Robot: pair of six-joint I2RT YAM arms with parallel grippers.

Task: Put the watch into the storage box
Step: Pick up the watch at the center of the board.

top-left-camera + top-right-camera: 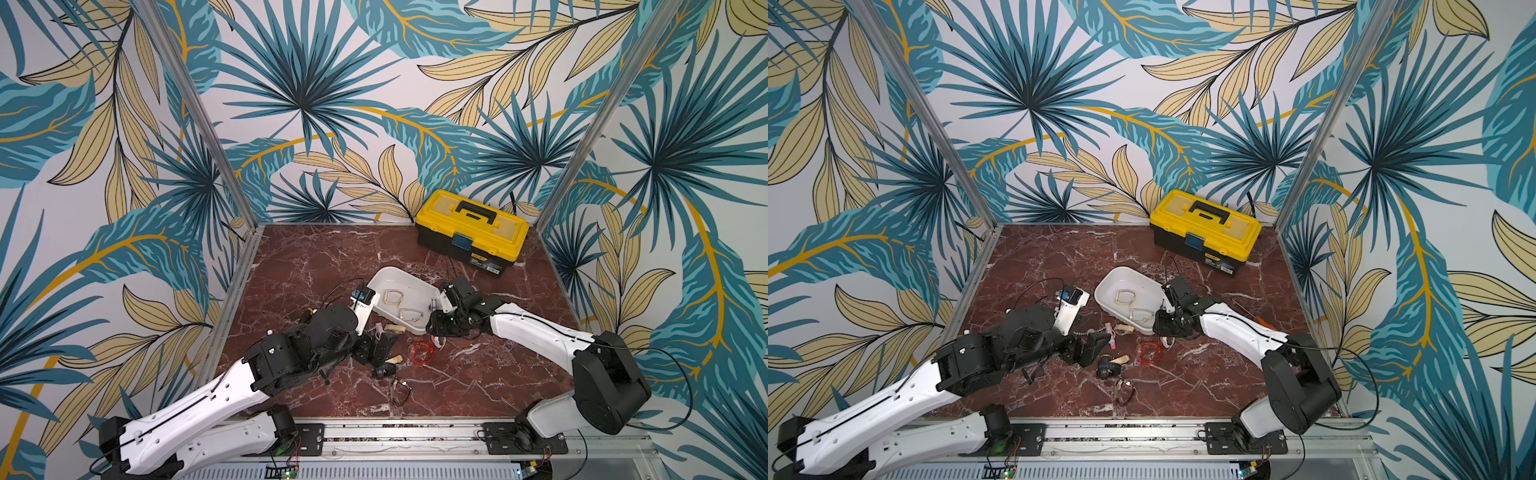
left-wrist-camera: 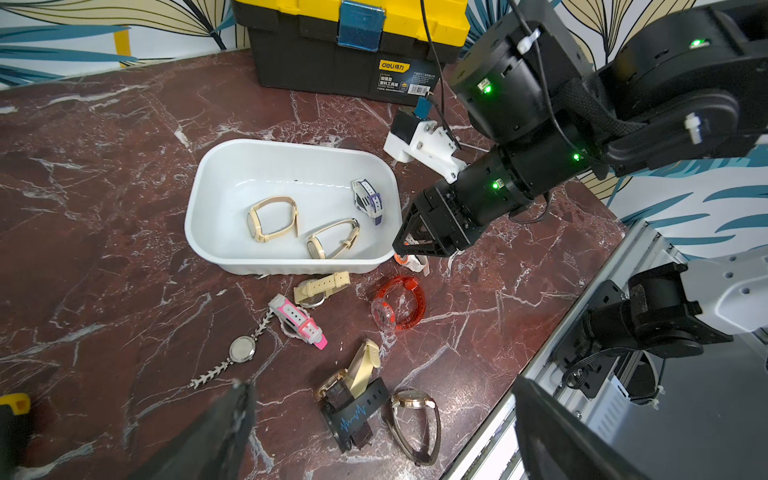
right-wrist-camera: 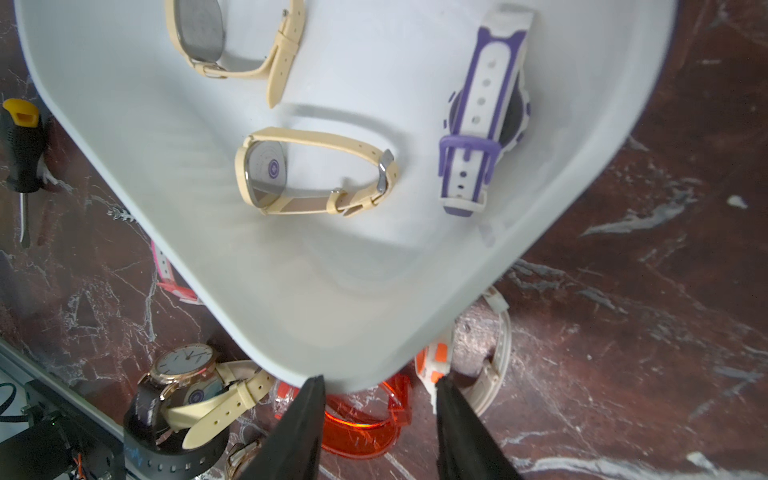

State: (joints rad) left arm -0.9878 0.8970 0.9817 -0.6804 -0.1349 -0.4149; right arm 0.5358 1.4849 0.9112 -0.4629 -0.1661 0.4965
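Observation:
The white storage box [image 1: 388, 276] [image 2: 199, 187] [image 3: 332, 291] holds two cream-strapped watches [image 2: 272, 218] and a white-and-purple one [image 2: 366, 199]. Several more watches lie on the marble in front of it. A white-and-orange watch [image 2: 415, 262] [image 3: 436, 361] lies by the box's near right corner. My right gripper [image 1: 433, 328] [image 1: 1160, 328] [image 2: 400, 251] [image 3: 380, 382] hangs over that corner. Its fingers stand apart, one tip against the white-and-orange watch, with a red see-through watch [image 3: 361, 419] showing below the gap. My left gripper [image 2: 380, 386] [image 1: 376, 349] is wide open above a black-banded watch [image 2: 353, 409].
A yellow-and-black toolbox [image 1: 471, 232] stands at the back right. A screwdriver [image 3: 23, 137] lies left of the box. Pink-and-white [image 2: 297, 320], silver chain [image 2: 242, 348] and brown-strapped [image 2: 415, 419] watches lie scattered. The aluminium rail [image 1: 395, 432] runs along the front edge.

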